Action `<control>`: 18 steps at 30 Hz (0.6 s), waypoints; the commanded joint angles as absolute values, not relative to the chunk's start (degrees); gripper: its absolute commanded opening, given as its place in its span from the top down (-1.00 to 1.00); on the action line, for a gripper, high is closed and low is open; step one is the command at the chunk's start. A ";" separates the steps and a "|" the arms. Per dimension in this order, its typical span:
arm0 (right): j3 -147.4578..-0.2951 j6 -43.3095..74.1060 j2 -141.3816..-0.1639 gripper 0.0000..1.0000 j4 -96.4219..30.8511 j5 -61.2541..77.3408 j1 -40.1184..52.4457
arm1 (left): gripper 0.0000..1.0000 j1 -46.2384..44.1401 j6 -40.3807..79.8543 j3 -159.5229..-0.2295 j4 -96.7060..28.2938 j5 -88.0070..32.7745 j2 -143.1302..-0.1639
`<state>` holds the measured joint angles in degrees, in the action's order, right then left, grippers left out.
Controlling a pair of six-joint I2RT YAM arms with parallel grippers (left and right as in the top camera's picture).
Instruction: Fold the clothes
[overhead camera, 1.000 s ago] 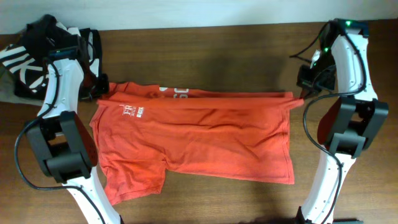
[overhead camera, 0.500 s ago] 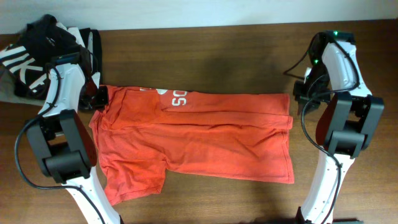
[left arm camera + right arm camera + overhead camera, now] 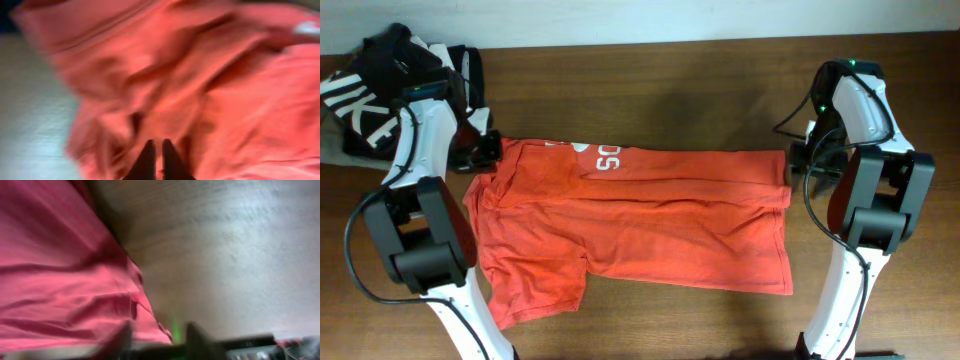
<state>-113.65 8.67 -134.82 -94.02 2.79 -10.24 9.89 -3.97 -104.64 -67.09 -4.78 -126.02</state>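
Observation:
The red-orange T-shirt [image 3: 640, 220] lies spread across the wooden table, its far edge folded over so that white lettering [image 3: 605, 156] shows. The chest logo is hidden. My left gripper [image 3: 483, 153] is at the shirt's far left corner. In the blurred left wrist view its fingers [image 3: 156, 145] are almost together, with red cloth [image 3: 225, 100] between them. My right gripper [image 3: 798, 162] is at the shirt's far right corner. In the right wrist view its fingers [image 3: 160, 332] stand apart, with the shirt's corner [image 3: 60, 280] lying between them on the table.
A black garment with big white letters [image 3: 365, 100] lies bunched at the far left corner, behind my left arm. Bare wooden table [image 3: 670, 90] stretches behind the shirt to the far edge. Both arm bases stand at the near left and right.
The far edge, held taut and raised a second ago, has come down onto the shirt. The chest logo went out of sight. Both grippers sank toward the table.

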 commanded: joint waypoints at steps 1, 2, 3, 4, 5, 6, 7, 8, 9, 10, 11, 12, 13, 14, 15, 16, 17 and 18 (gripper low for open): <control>-113.49 7.68 -132.68 0.92 -90.11 9.13 -8.49 | 0.94 6.63 -6.17 -104.27 -64.88 -12.27 -126.76; -113.45 7.68 -132.68 0.92 -88.12 9.78 -7.35 | 0.96 5.37 -6.11 -103.33 -64.62 -12.29 -126.80; -113.40 7.68 -132.70 0.92 -87.02 9.76 -6.39 | 0.96 4.38 -6.13 -102.37 -64.27 -12.25 -126.80; -113.40 7.70 -132.70 0.92 -86.17 9.76 -5.19 | 0.98 3.62 -6.07 -101.19 -63.40 -12.27 -126.80; -113.40 7.70 -132.70 0.92 -86.00 9.72 -4.16 | 0.99 3.11 -5.74 -100.14 -62.78 -12.25 -126.85; -113.40 7.70 -132.70 0.92 -86.02 9.69 -3.53 | 0.98 2.96 -4.95 -99.42 -62.39 -12.27 -126.87; -113.38 7.70 -132.70 0.92 -86.06 9.67 -2.83 | 0.98 2.87 -4.14 -98.63 -62.02 -12.25 -126.87; -113.19 7.73 -132.75 0.92 -85.93 8.91 -2.11 | 0.98 2.87 -3.46 -97.21 -61.17 -12.25 -126.87; -112.86 7.75 -132.77 0.92 -85.71 8.10 -1.76 | 0.98 2.87 -3.44 -96.36 -60.73 -12.25 -126.87; -112.25 7.73 -132.79 0.92 -85.41 7.70 -1.50 | 0.99 3.09 -3.46 -95.39 -60.29 -12.25 -127.02; -111.26 7.75 -132.79 0.92 -84.95 7.75 -1.50 | 0.99 3.25 -3.46 -94.74 -60.01 -12.23 -127.09; -109.45 7.75 -132.79 0.92 -83.81 7.75 -1.54 | 0.98 3.57 -3.49 -93.67 -59.42 -12.23 -127.15; -107.53 7.75 -132.79 0.92 -82.41 7.75 -1.69 | 0.99 3.92 -3.49 -92.68 -58.54 -12.23 -127.17; -106.04 7.75 -132.79 0.92 -81.38 7.75 -1.80 | 0.98 4.16 -3.49 -91.81 -57.45 -12.21 -127.42; -103.74 7.79 -132.81 0.92 -80.03 7.75 -2.15 | 0.98 4.29 -3.46 -91.20 -56.84 -11.03 -127.79; -102.85 7.94 -132.81 0.92 -79.53 7.70 -2.37 | 0.98 4.36 -3.46 -91.15 -56.82 -9.50 -128.05; -102.06 7.94 -132.81 0.92 -79.15 7.68 -2.76 | 0.98 4.43 -3.44 -91.15 -56.82 -7.51 -128.27; -101.51 7.97 -132.81 0.92 -78.76 7.46 -3.16 | 0.98 4.58 -3.20 -91.15 -56.82 -5.61 -128.40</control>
